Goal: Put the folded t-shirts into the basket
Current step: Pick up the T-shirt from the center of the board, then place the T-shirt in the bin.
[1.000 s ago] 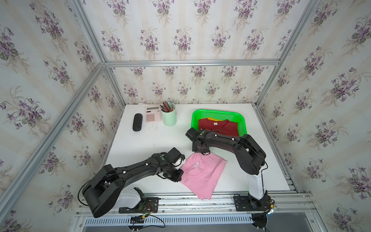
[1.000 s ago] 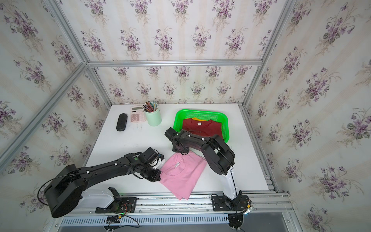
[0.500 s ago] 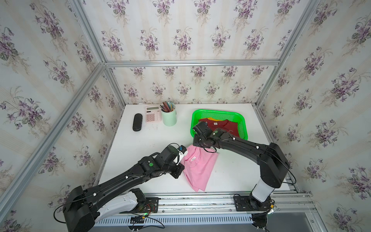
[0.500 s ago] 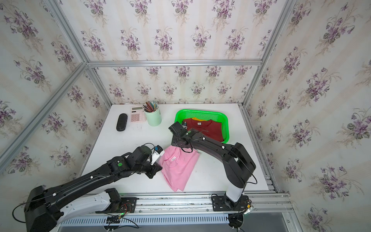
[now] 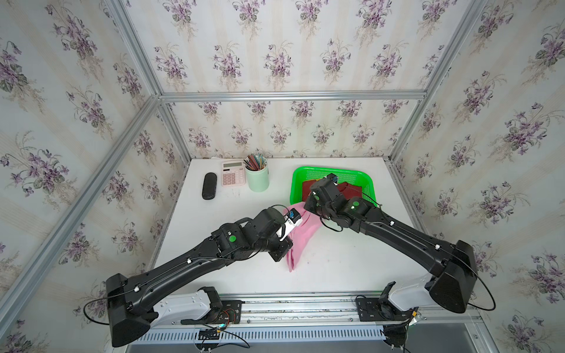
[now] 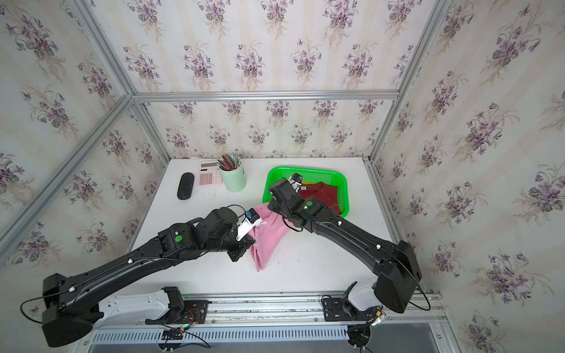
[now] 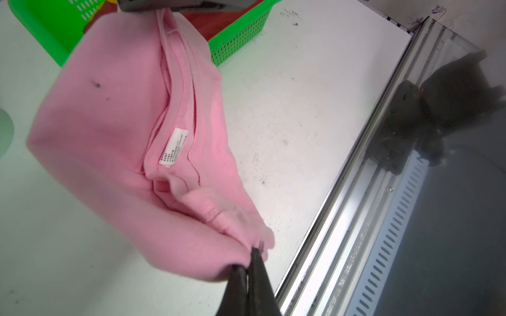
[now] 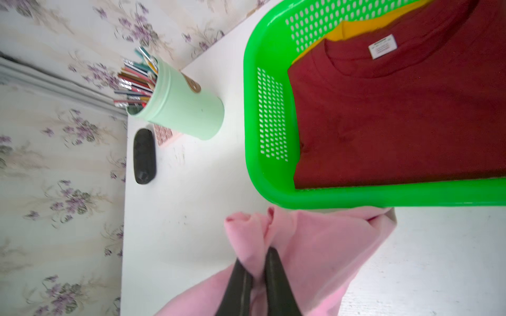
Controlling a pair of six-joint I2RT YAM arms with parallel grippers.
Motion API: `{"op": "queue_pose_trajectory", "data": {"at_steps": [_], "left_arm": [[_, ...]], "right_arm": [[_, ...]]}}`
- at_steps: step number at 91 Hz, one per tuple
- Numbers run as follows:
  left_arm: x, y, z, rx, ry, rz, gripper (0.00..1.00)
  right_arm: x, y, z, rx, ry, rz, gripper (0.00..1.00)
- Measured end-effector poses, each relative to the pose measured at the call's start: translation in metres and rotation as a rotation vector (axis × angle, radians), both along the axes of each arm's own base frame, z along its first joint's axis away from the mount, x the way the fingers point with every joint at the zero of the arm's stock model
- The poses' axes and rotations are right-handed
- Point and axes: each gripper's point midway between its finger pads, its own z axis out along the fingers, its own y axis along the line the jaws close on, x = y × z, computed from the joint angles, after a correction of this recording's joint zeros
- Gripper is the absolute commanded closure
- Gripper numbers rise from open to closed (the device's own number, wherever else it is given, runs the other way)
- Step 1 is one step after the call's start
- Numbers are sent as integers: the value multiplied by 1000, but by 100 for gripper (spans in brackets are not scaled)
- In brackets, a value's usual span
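Left gripper [image 7: 253, 255] pinches a bunched edge of the light pink t-shirt [image 7: 109, 131], jaws closed tight on the cloth; right gripper [image 8: 257, 262] clamps another gathered fold of the same shirt, jaws almost together. The soft matte knit sags and creases between them, and a white neck label [image 7: 174, 146] shows inside the collar. In both top views the shirt's long axis runs roughly 12 to 6 o'clock. Its 12 o'clock end is at the right gripper, by the 7 o'clock corner of the bright green basket [image 5: 348, 175]. Its tapering 6 o'clock end points toward the front edge of the white table [image 5: 351, 262], and the left gripper holds its 9 o'clock side. Inside the perforated plastic basket the dark red t-shirt [image 8: 397, 115] lies flat over the mustard yellow t-shirt [image 8: 353, 28]
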Motion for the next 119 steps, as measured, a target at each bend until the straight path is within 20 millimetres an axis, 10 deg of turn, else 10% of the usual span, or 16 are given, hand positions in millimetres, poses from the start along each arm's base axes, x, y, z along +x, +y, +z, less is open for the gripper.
{"op": "queue_pose_trajectory", "data": {"at_steps": [39, 81, 119], "left_arm": [[29, -16, 29, 99, -275, -157, 100], [141, -82, 45, 88, -431, -318, 100], [241, -107, 10, 38, -422, -352, 100]], "right_arm": [[-10, -48, 32, 54, -7, -216, 100], [9, -139, 21, 29, 65, -537, 100], [57, -201, -11, 39, 188, -712, 100]]}}
